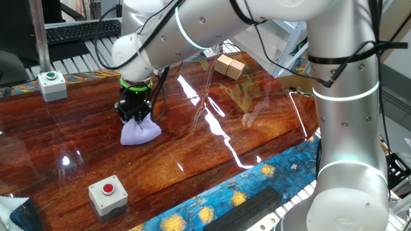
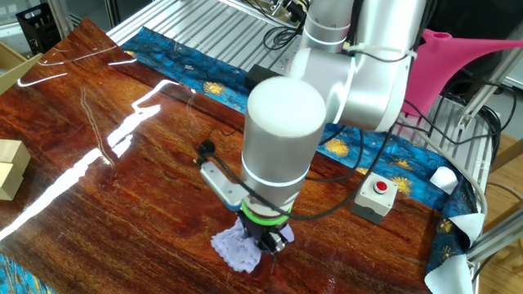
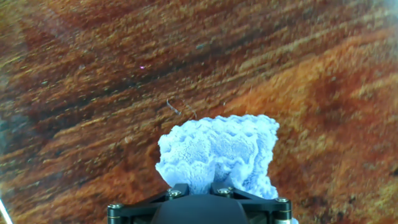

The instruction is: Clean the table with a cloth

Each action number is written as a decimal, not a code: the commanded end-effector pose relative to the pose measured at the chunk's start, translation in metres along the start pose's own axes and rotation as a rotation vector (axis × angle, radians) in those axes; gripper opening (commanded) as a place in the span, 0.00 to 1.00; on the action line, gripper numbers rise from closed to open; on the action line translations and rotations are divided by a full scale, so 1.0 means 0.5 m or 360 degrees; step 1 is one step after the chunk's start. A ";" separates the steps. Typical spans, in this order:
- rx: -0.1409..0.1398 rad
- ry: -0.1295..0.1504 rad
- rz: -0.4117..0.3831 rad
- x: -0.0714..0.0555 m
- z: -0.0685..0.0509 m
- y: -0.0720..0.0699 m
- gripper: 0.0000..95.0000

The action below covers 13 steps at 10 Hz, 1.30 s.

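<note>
gripper (image 1: 135, 115) closed on cloth (image 1: 140, 132) top | cloth soft, light, presses flat on table (image 1: 212, 154) | landmark: red-button box (image 1: 108, 192) near

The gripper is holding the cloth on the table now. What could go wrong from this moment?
1. The gripper seems to pinch only the top of the cloth; most of it spreads loose on the table, so dragging might pull it free.
2. The gripper sits very low, so pressing harder might scrape the glossy wood.
3. A long sweep could perhaps reach the red button box or the cardboard boxes.
</note>
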State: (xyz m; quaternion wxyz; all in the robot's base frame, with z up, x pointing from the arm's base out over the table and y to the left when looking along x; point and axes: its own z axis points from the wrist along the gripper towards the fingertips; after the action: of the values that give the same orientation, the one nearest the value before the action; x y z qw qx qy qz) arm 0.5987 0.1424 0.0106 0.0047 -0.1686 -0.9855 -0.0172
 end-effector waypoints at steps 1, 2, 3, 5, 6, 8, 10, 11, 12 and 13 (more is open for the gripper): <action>-0.0007 0.0009 0.0001 0.010 0.001 0.005 0.00; -0.0013 0.0008 0.0002 0.014 0.003 0.003 0.00; -0.0018 0.0008 -0.0002 0.020 0.005 0.000 0.00; -0.0020 0.0006 -0.0010 0.031 0.007 -0.006 0.00; -0.0030 -0.0001 -0.0014 0.040 0.010 -0.012 0.00; -0.0046 -0.0018 -0.0012 0.054 0.013 -0.021 0.00; -0.0038 -0.0027 0.0020 0.046 0.008 -0.017 0.00; -0.0030 -0.0030 0.0037 0.035 0.009 -0.010 0.00; -0.0026 -0.0032 0.0058 0.023 0.011 -0.003 0.00; -0.0025 -0.0032 0.0086 0.008 0.012 0.006 0.00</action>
State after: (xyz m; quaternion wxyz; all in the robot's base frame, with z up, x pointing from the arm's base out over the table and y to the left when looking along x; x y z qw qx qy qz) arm 0.5939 0.1470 0.0055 -0.0044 -0.1944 -0.9807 -0.0218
